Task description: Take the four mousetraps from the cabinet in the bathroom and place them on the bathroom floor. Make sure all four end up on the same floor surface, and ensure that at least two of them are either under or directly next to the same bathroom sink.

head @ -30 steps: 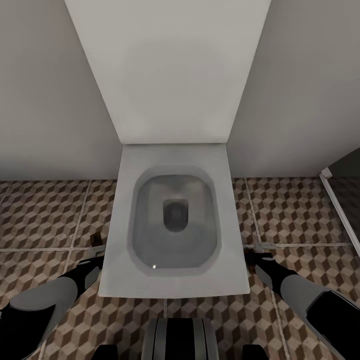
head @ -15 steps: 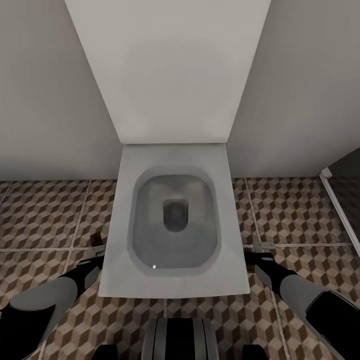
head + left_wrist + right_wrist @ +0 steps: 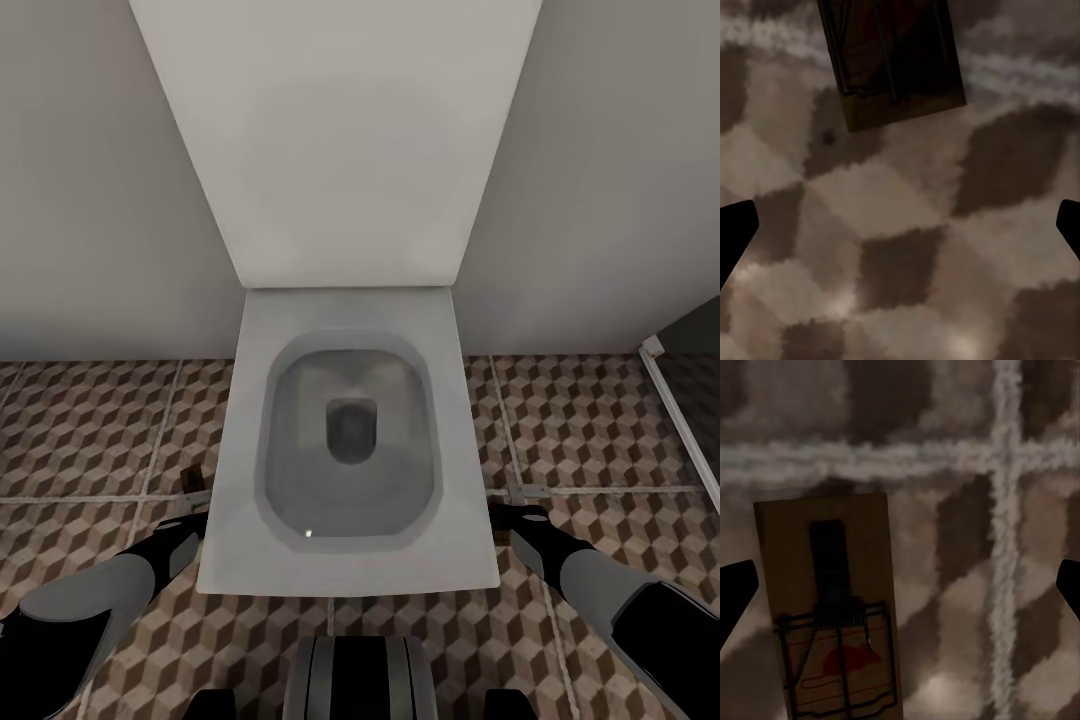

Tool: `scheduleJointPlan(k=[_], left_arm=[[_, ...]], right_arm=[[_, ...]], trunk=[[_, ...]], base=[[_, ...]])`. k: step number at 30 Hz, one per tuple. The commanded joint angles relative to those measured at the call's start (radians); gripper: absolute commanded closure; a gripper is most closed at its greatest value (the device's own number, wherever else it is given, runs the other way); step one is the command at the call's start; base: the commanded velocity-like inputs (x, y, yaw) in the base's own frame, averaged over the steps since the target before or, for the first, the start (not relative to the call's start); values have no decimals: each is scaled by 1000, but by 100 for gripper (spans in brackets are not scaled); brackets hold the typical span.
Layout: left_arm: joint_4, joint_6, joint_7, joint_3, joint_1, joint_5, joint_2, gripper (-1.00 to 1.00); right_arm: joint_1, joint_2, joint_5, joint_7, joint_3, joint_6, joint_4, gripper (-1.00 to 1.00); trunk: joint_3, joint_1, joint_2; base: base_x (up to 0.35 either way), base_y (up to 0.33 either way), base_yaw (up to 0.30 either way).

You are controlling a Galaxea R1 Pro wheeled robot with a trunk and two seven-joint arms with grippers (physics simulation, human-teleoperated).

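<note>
Square white ceramic toilet (image 3: 350, 440) centre frame, oval grey bowl open upward. Tall white rectangular cistern panel (image 3: 335, 130) rising behind it against plain grey-white wall (image 3: 90, 180). Pale metal shower frame rail (image 3: 678, 415) at far right, running diagonally.

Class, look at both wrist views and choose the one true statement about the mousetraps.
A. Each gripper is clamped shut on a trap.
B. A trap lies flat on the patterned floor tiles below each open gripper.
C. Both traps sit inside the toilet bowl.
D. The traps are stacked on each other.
B: one mousetrap and another mousetrap each lie flat on the bathroom floor, with the left gripper and right gripper fingertips spread wide apart, touching neither.
</note>
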Motion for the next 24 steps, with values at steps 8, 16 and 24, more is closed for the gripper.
scheduleJointPlan(k=[8, 16, 24], left_arm=[[-1, 0, 4, -8, -1, 7, 0, -100], [-1, 0, 4, -8, -1, 7, 0, -100], [-1, 0, 4, -8, -1, 7, 0, -100]], right_arm=[[0, -2, -9, -4, 9, 1, -2, -100], [0, -2, -10, -4, 9, 1, -2, -100], [0, -2, -10, -3, 9, 1, -2, -100]], trunk=[[0, 0, 0], [0, 0, 0], [0, 0, 0]], base=[[0, 0, 0], [0, 0, 0], [0, 0, 0]])
